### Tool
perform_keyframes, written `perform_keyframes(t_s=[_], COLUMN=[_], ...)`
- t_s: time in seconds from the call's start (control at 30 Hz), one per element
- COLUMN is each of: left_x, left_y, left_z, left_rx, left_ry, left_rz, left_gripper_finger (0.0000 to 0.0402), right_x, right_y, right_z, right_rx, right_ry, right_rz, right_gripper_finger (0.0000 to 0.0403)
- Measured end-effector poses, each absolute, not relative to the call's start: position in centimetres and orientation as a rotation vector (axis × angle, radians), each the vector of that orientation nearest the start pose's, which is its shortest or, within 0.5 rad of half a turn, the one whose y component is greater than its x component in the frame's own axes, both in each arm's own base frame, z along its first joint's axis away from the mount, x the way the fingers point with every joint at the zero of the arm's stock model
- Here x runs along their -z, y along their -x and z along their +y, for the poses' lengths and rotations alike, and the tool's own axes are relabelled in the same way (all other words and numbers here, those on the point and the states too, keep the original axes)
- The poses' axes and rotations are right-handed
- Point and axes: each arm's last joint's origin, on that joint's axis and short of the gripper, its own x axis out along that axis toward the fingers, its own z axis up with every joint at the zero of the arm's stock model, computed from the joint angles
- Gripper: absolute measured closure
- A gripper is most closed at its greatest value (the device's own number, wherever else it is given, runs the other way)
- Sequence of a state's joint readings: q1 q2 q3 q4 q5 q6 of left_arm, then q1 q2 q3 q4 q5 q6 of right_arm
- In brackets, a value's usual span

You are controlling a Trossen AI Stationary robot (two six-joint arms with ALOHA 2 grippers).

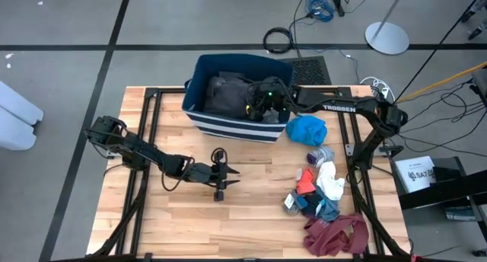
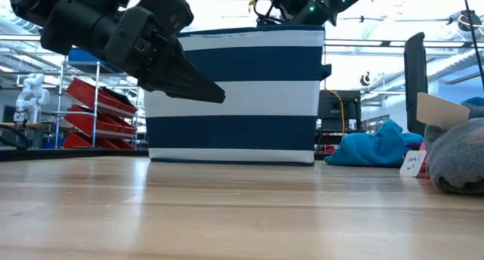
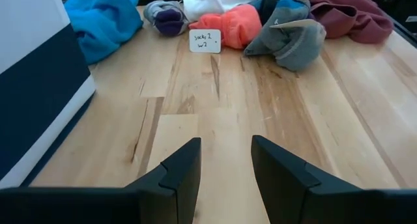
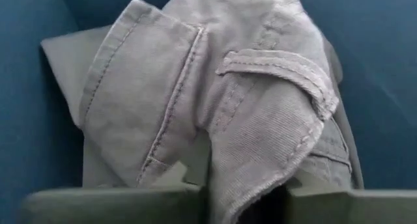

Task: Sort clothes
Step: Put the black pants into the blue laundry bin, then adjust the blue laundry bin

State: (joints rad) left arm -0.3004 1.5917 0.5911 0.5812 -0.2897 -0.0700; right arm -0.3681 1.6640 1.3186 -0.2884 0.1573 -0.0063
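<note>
Risk I see: right gripper over the bin is clamped on grey garment, cloth may snag its fingers on release; left gripper apart, idle above bench; remaining clothes piled right.

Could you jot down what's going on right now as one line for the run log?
right tool: over striped bin, gripping grey garment | left tool: open, empty, over table | unsorted clothes pile: on table's right side

Grey floor with dark seams, coiled black cable, round white stand base, red shelving
</note>
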Motion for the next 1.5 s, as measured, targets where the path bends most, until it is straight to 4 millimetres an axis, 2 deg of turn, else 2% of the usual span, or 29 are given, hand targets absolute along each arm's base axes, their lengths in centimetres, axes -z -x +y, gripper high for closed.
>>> perform_keyframes(t_s=[0.23, 0.4, 0.53, 0.7, 0.8, 0.9, 1.0, 1.07, 1.17, 1.23, 1.3, 1.33, 1.5], left_x=[-15.5, -15.5, -15.5, -15.5, -15.4, -15.2, -15.1, -15.0, -15.0, -15.0, -15.0, -15.0, -15.0], left_y=[-28.5, -28.5, -28.5, -28.5, -28.4, -28.4, -28.3, -28.3, -28.2, -28.2, -28.2, -28.2, -28.2], left_z=[-7.9, -7.9, -7.9, -8.0, -8.0, -8.0, -8.0, -7.9, -8.0, -8.0, -8.0, -8.0, -8.0], left_rx=[-0.004, -0.004, -0.004, -0.003, 0.007, 0.011, 0.005, 0.005, 0.004, 0.002, 0.002, 0.002, 0.002], left_ry=[-0.053, -0.053, -0.053, -0.052, -0.051, -0.055, -0.036, -0.036, -0.017, -0.013, -0.014, -0.013, -0.013], left_rz=[0.401, 0.401, 0.401, 0.402, 0.412, 0.430, 0.445, 0.455, 0.458, 0.460, 0.460, 0.460, 0.460], left_gripper_finger=[0.0256, 0.0256, 0.0256, 0.0256, 0.0256, 0.0256, 0.0256, 0.0256, 0.0256, 0.0256, 0.0256, 0.0256, 0.0256], right_x=[-30.1, -33.1, -36.4, -41.0, -42.5, -42.9, -42.2, -41.2, -39.7, -39.1, -38.5, -38.1, -36.9], right_y=[-33.5, -33.1, -32.7, -31.6, -31.4, -31.9, -32.0, -31.9, -31.8, -31.6, -31.3, -31.1, -29.8], right_z=[-13.5, -13.0, -12.6, -11.8, -10.3, -7.8, -5.0, -3.2, -1.0, 0.1, 0.6, 0.7, -0.1], right_rx=[0.530, 0.513, 0.503, 0.484, 0.316, 0.128, 0.048, 0.068, 0.122, 0.135, 0.159, 0.188, 0.372], right_ry=[-0.128, -0.099, -0.074, -0.143, -0.227, -0.268, -0.215, -0.143, -0.037, 0.012, 0.057, 0.073, 0.091], right_rz=[0.622, 0.617, 0.577, 0.533, 0.523, 0.535, 0.633, 0.722, 0.817, 0.863, 0.912, 0.947, 1.088], right_gripper_finger=[0.0184, 0.0108, 0.0084, 0.0088, 0.0089, 0.0091, 0.0108, 0.0136, 0.0214, 0.0289, 0.0366, 0.0383, 0.0397])
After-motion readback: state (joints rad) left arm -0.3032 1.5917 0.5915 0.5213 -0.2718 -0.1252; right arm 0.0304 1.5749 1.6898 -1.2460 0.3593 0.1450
